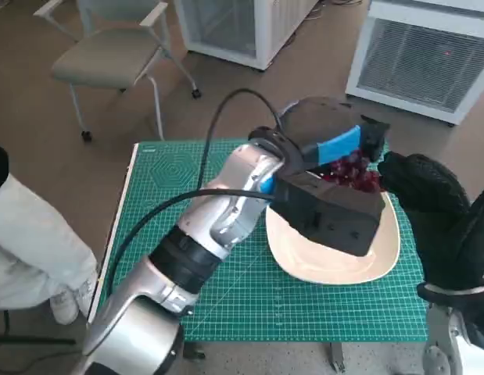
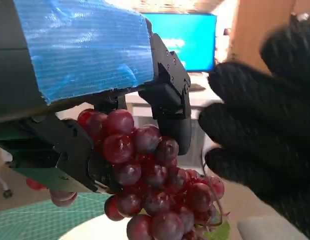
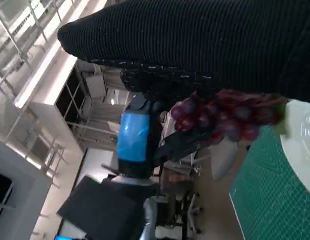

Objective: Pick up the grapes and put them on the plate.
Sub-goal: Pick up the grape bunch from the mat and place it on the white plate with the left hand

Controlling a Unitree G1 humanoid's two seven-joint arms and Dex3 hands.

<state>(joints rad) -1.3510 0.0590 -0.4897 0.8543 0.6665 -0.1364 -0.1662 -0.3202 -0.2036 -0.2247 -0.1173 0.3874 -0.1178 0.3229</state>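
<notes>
A bunch of dark red grapes (image 1: 353, 170) hangs over the far rim of the cream plate (image 1: 382, 254), which lies on the green mat. My left hand (image 1: 339, 144), blue tape on its back, grips the bunch from the side. The left wrist view shows its black fingers (image 2: 170, 107) clamped round the grapes (image 2: 149, 175), with a loose stem end dangling. My gloved right hand (image 1: 429, 207) hovers close beside the bunch, fingers apart and holding nothing; its glove (image 2: 265, 125) fills one side of that view. The right wrist view also shows the grapes (image 3: 225, 115) and the plate rim (image 3: 301, 142).
The green cutting mat (image 1: 226, 312) covers the small table. My left forearm and its black camera box (image 1: 331, 211) hide much of the plate. A chair (image 1: 109, 55) and white cabinets (image 1: 429, 55) stand beyond the table. A person in white (image 1: 26, 234) is at the left.
</notes>
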